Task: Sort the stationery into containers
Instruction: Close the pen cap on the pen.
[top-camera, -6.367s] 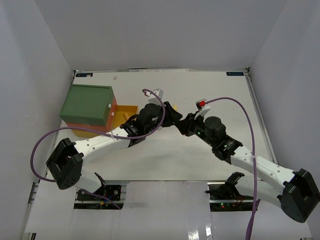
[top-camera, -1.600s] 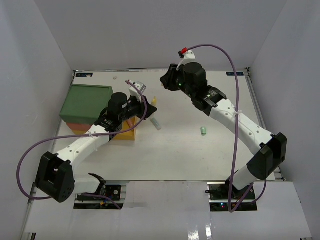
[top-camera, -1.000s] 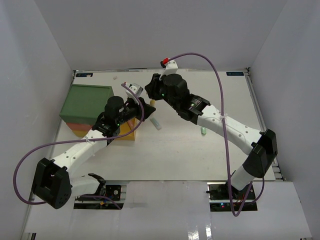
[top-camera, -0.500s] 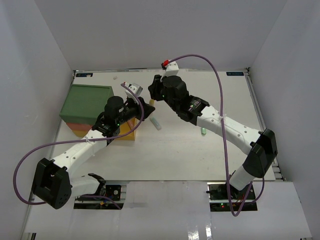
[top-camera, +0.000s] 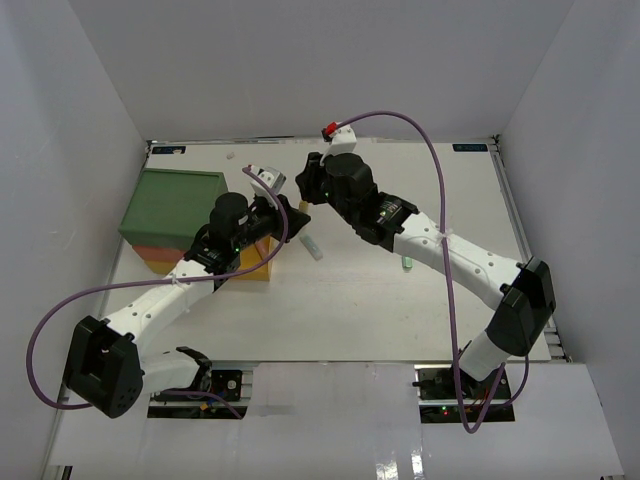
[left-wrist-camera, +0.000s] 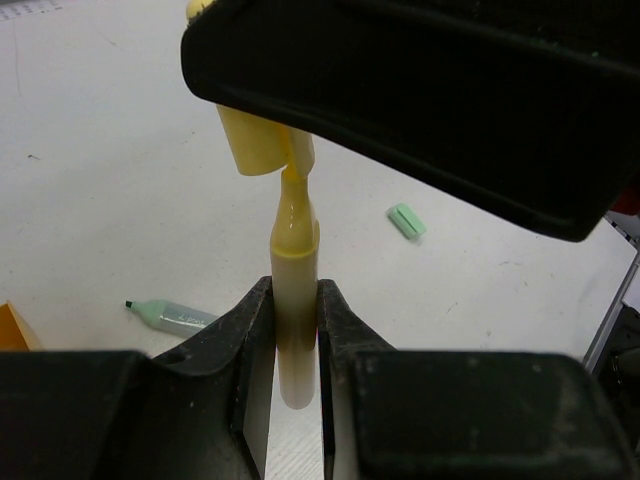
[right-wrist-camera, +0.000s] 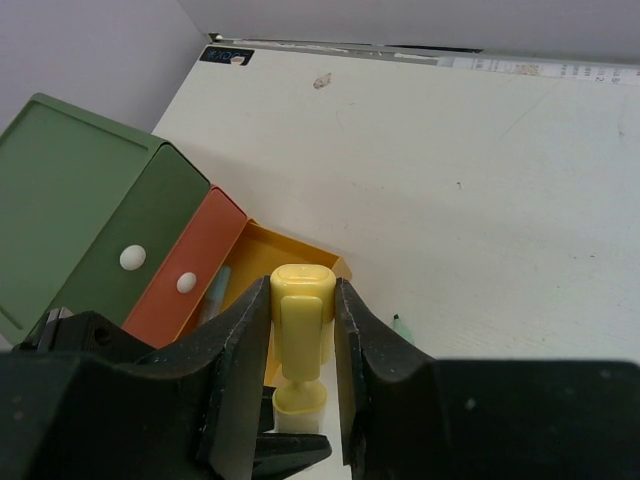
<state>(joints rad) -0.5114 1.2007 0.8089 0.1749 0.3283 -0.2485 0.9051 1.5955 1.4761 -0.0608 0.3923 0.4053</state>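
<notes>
the containers (top-camera: 172, 205) stand at the left of the table (top-camera: 400, 320), dark green over red over yellow. the yellow drawer (right-wrist-camera: 322, 262) at the bottom is pulled out, most likely so that pens can drop into it, and a blue pen (right-wrist-camera: 214, 292) already lies inside.

both arms meet just right of that open drawer, above the table. the left gripper (left-wrist-camera: 295, 320) is clamped on the barrel of a yellow highlighter (left-wrist-camera: 296, 250) and holds it upright, tip end up. the right gripper (right-wrist-camera: 302, 320) comes from above and pinches the yellow cap (right-wrist-camera: 302, 295) between its fingers. the cap is off the highlighter, a little tilted, its open end just beside the tip. one arm steadies the barrel so that the other can work the cap; it looks like capping before the pen goes into a drawer, though whether the cap is going on or has just come off cannot be told from this.

on the table beside them lies a teal marker (left-wrist-camera: 172, 316) with its tip bare, and its teal cap (left-wrist-camera: 407, 221) lies well apart from it, so that one likely needs the same treatment.
</notes>
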